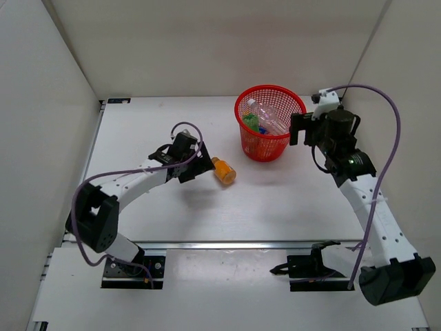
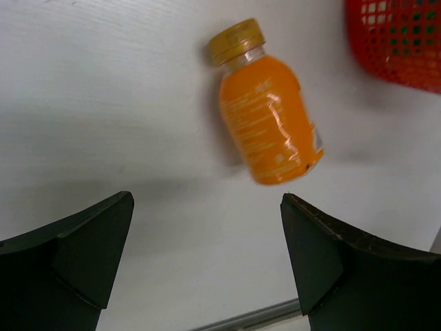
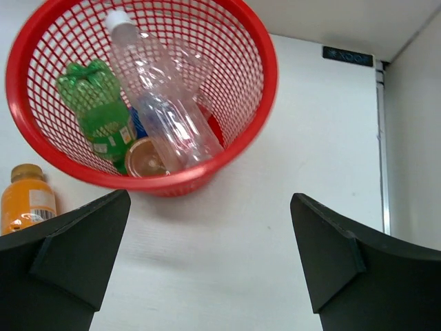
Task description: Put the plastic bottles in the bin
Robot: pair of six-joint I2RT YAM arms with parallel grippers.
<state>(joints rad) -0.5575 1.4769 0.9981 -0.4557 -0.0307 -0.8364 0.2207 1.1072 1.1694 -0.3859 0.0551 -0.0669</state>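
One orange-filled plastic bottle (image 1: pixel 223 170) (image 2: pixel 269 117) (image 3: pixel 26 200) with a yellow cap lies on its side on the white table, left of the bin. My left gripper (image 1: pixel 198 165) (image 2: pixel 207 196) stands open just left of it, with nothing between its fingers. The red mesh bin (image 1: pixel 265 146) (image 3: pixel 270 65) holds a green bottle (image 1: pixel 251 123) (image 3: pixel 96 103), a large clear bottle (image 1: pixel 270 116) (image 3: pixel 165 103) and other bottles partly hidden under them. My right gripper (image 1: pixel 301 131) (image 3: pixel 210 196) hangs open and empty beside the bin's right rim.
White walls close in the table on the left, back and right. A metal rail (image 1: pixel 227 245) runs along the near edge, with both arm bases mounted there. The right arm's purple cable (image 1: pixel 389 103) loops above the right wall side.
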